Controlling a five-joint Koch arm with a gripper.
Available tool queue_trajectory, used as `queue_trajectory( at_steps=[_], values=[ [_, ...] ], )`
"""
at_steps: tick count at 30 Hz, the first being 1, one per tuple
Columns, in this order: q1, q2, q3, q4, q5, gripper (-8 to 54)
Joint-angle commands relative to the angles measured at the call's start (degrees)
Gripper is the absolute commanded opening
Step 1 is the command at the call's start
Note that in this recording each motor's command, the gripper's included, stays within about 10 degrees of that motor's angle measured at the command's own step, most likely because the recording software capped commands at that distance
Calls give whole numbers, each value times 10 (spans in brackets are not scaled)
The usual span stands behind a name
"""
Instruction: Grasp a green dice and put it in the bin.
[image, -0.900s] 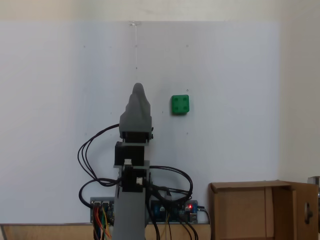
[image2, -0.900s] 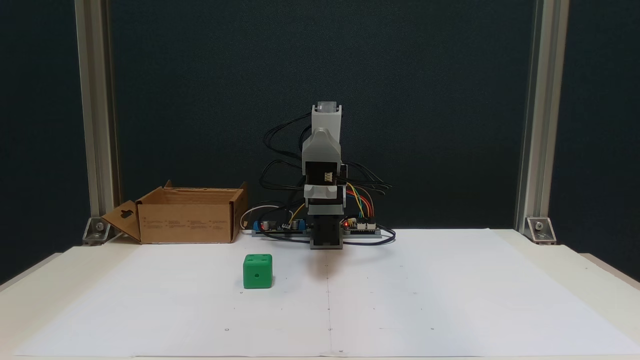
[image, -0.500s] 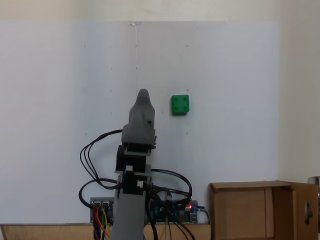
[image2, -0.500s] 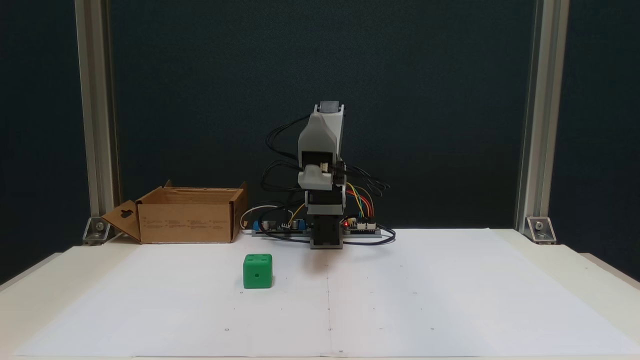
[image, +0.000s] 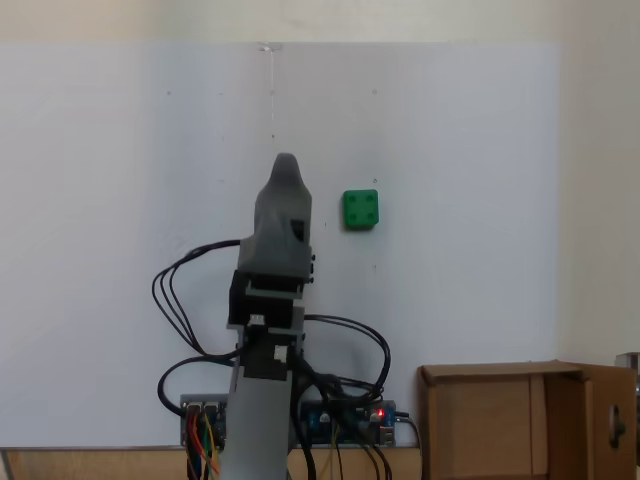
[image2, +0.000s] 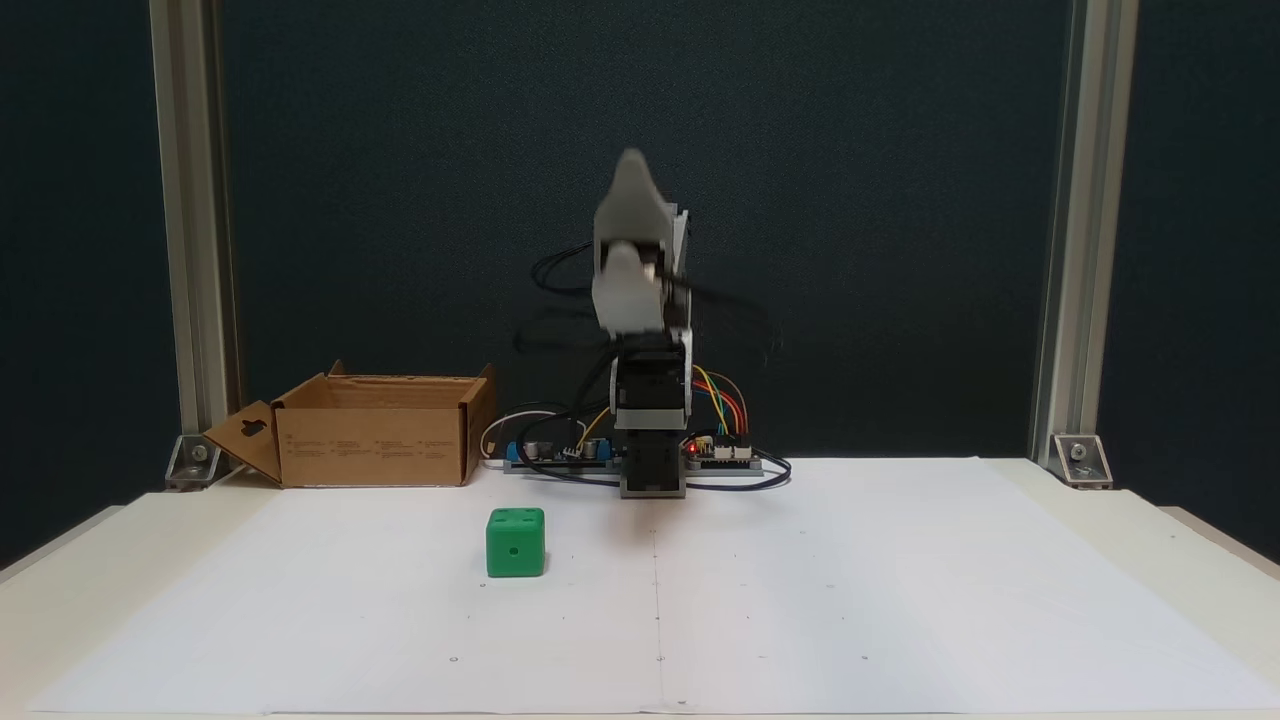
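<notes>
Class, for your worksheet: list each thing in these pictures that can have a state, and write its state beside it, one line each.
Green dice: resting on the white paper, four-pip face up, untouched.
Cardboard box: open at the top, flaps out, inside looks empty.
Gripper: raised above the table, apart from the dice, holding nothing visible; open or shut cannot be told.
Red board light: lit.

Dark backdrop (image2: 900, 200), white-papered table (image2: 900, 600)

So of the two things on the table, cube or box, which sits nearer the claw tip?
The green dice: seen from above it lies just right of the claw tip, while the bin stands back beside the arm's base.
</notes>
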Motion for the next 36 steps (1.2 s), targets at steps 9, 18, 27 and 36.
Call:
queue_trajectory(
  at_steps=[9, 18, 27, 36],
  values=[
    [47, 40, -193, 367, 1, 446],
    [127, 40, -313, 680, -8, 443],
    [246, -113, -438, 1012, -60, 440],
    [243, -161, -504, 1204, -61, 422]
  ],
)
